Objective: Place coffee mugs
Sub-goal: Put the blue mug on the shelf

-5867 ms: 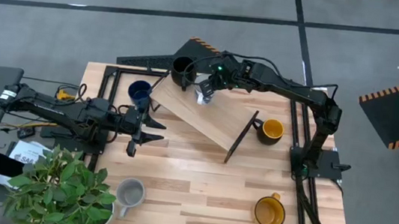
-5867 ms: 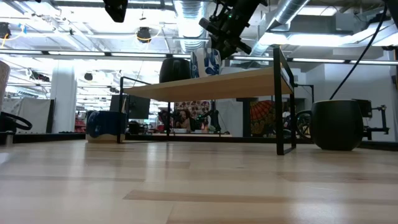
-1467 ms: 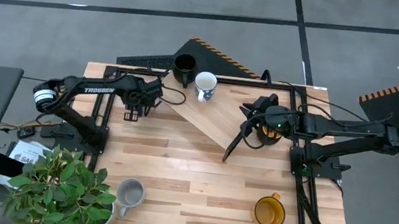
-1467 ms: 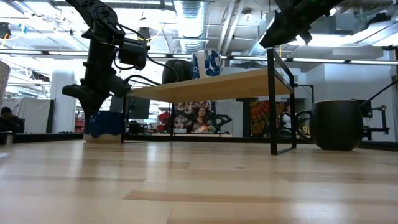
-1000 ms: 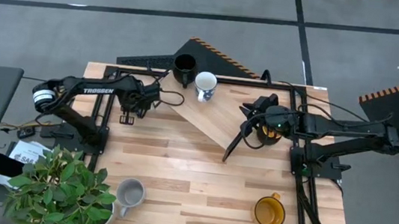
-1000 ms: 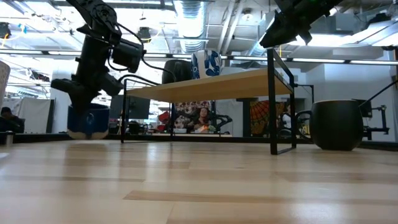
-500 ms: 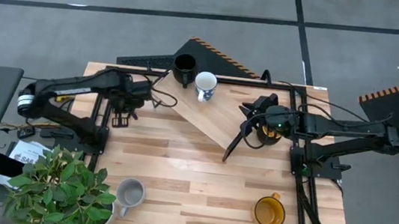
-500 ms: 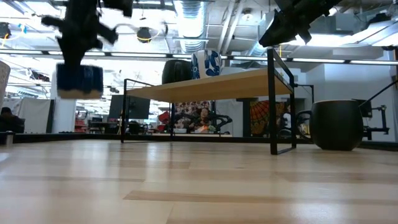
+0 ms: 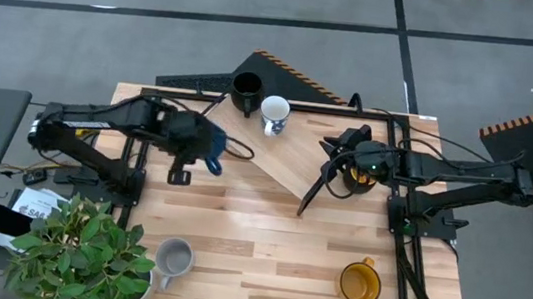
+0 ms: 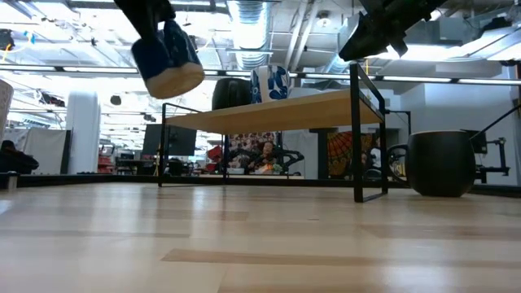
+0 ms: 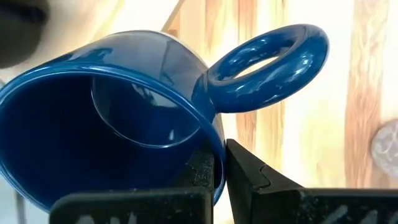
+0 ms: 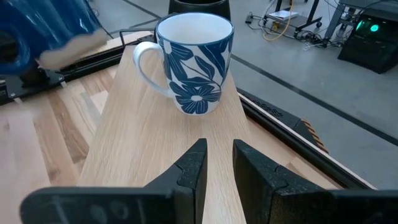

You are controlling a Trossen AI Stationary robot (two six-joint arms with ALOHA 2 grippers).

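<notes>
High view: wooden shelf (image 9: 281,151) stands on the table (image 9: 264,260); two mugs already on it, black mug (image 9: 245,92) and white mug (image 9: 274,113) with blue flowers, side by side at the far end. Left gripper (image 9: 204,148) carries the dark blue mug (image 9: 212,147) in the air near the shelf's left edge. Right gripper (image 9: 332,147) hangs over the shelf's right end, nothing in it, a black mug with a yellow inside (image 9: 359,175) just beside it on the table. A yellow mug (image 9: 360,283) and the grey mug (image 9: 174,258) sit at the near side, untouched. Low view: blue mug (image 10: 167,55) tilted, lifted above shelf height, left of the shelf top (image 10: 277,110). Left wrist view: fingers (image 11: 249,171) clamped on the blue mug's wall (image 11: 112,124) just below the handle, mug tipped on its side. Right wrist view: fingers (image 12: 189,165) slightly apart, empty, facing the white mug (image 12: 193,62). Judgement: two placed, a third on its way, three left on the table.
</notes>
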